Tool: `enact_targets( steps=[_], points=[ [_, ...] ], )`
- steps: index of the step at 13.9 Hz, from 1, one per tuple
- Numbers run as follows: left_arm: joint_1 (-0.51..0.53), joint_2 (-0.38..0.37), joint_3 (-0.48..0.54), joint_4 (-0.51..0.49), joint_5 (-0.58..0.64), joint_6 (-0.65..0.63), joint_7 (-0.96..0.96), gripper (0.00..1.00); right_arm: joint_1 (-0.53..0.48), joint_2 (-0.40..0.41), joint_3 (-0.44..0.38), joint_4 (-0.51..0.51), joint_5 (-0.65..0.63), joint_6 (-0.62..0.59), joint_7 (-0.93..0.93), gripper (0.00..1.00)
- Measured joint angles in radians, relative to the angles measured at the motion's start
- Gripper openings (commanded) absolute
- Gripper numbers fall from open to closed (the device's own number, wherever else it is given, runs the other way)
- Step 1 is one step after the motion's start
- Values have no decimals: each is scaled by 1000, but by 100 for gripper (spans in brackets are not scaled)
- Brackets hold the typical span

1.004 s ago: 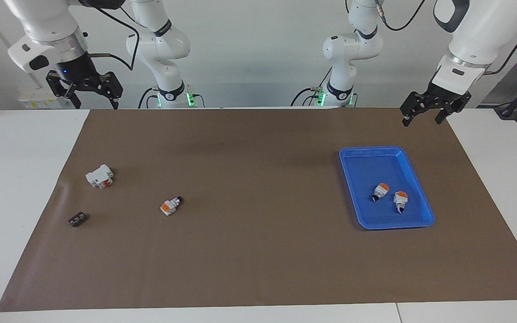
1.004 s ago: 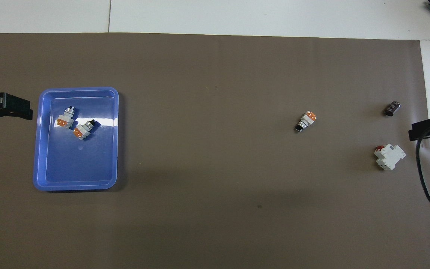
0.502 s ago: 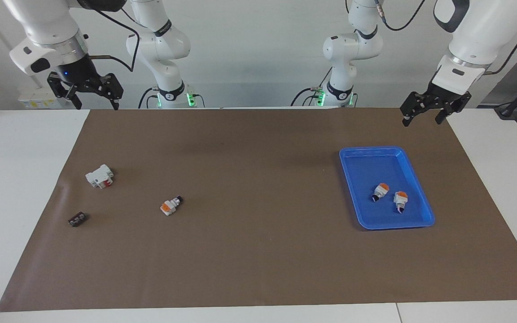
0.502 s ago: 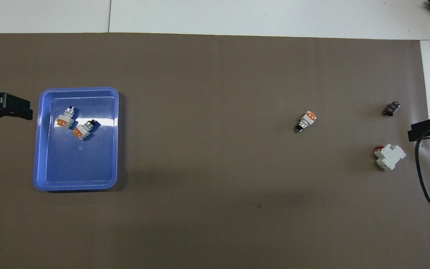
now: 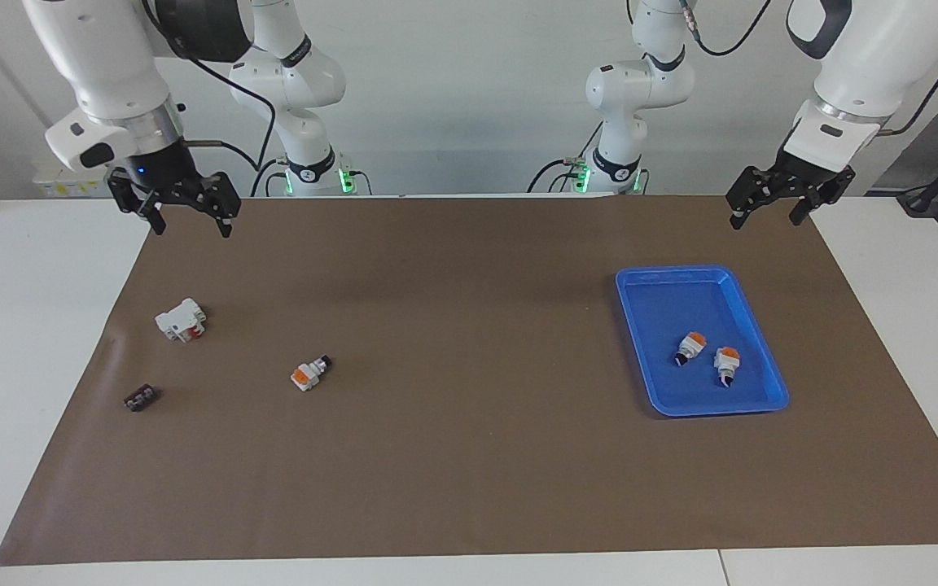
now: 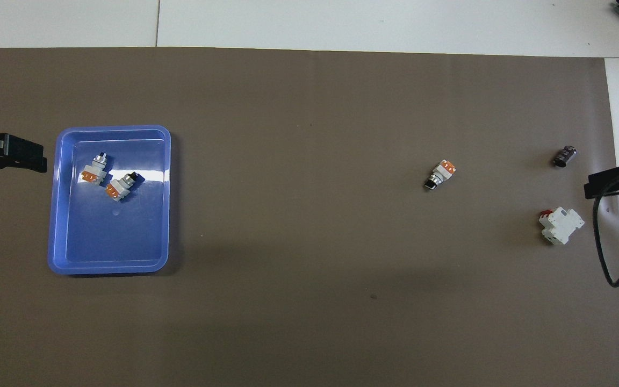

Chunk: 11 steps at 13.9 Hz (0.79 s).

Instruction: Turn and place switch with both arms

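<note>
My right gripper (image 5: 186,218) hangs with fingers spread wide and empty over the brown mat's edge, well apart from the switch (image 5: 310,373) lying mid-mat. My left gripper (image 5: 770,204) waits, spread and empty, over the mat's edge near the blue tray (image 5: 750,313).

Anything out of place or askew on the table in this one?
One switch lies on its side on the brown mat, apart from the two like switches in the blue tray. Nothing looks spilled or damaged; neither tool touches anything.

white table (image 5: 21,342), pale wall (image 5: 469,98)
</note>
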Motion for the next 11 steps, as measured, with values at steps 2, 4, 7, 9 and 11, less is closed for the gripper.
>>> enact_targets(
  steps=[2, 4, 7, 9, 11],
  points=[
    [0, 0, 0, 0, 0, 0, 0, 100, 30, 69, 2, -31, 0, 111, 82, 100],
    [0, 0, 0, 0, 0, 0, 0, 100, 58, 167, 2, -39, 0, 231, 166, 100],
    [0, 0, 0, 0, 0, 0, 0, 100, 87, 304, 2, -42, 0, 383, 287, 100],
    [0, 0, 0, 0, 0, 0, 0, 100, 90, 361, 2, -68, 0, 462, 352, 100],
    [0, 0, 0, 0, 0, 0, 0, 100, 90, 380, 1, -140, 1, 545, 452, 100]
  ],
)
